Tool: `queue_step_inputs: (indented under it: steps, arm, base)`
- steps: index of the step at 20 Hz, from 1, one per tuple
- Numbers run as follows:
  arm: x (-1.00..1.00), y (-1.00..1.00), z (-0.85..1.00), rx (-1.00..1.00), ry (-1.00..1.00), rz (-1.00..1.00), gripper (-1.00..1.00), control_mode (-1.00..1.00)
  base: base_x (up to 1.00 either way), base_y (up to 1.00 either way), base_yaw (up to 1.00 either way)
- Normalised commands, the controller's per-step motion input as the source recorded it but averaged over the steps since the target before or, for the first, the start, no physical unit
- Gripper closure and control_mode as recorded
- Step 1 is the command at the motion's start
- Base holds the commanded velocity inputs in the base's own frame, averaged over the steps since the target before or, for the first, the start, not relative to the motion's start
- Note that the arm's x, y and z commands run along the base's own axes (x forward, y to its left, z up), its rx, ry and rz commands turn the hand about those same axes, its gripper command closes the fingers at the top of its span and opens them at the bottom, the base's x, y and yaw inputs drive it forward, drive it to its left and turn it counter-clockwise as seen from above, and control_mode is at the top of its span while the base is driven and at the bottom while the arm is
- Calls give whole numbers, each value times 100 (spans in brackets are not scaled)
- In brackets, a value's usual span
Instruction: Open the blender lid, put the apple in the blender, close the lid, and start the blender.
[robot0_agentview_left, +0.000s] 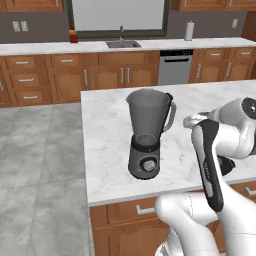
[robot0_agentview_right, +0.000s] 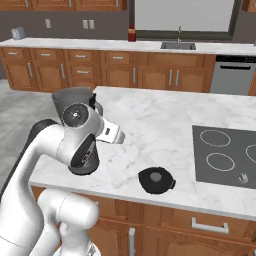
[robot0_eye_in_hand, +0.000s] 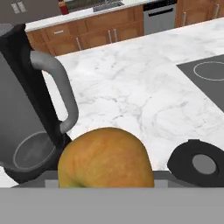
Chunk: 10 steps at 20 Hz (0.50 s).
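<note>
The apple (robot0_eye_in_hand: 105, 159), yellow-orange with a reddish blush, sits right in front of the hand camera, and my gripper (robot0_agentview_left: 190, 121) is shut on it; the fingertips are hidden behind the fruit. The blender (robot0_agentview_left: 147, 132) stands on the island near its front edge, its smoky jar open at the top. In the hand view the blender (robot0_eye_in_hand: 26, 109) is close on the left, handle toward me. The blender lid (robot0_agentview_right: 156, 180), a dark round disc, lies flat on the counter to the right of the blender, also the lid (robot0_eye_in_hand: 199, 164) at lower right. My hand hovers to the right of the jar.
A black cooktop (robot0_agentview_right: 225, 155) is set into the island's right part. The marble island top (robot0_agentview_left: 110, 150) ends close in front of the blender. Against the far wall run cabinets with a sink (robot0_agentview_left: 122, 44), a dishwasher (robot0_agentview_left: 175, 67) and a paper towel roll (robot0_agentview_left: 189, 31).
</note>
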Motion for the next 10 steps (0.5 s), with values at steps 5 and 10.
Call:
queue_step_inputs:
  steps: [5,10]
  arm:
    - [-31,34,100,0,-21,-1,100,-100]
    - [-34,20,100,0,-20,-9,100,-100]
  base:
    - [0,0,0]
    - [0,0,0]
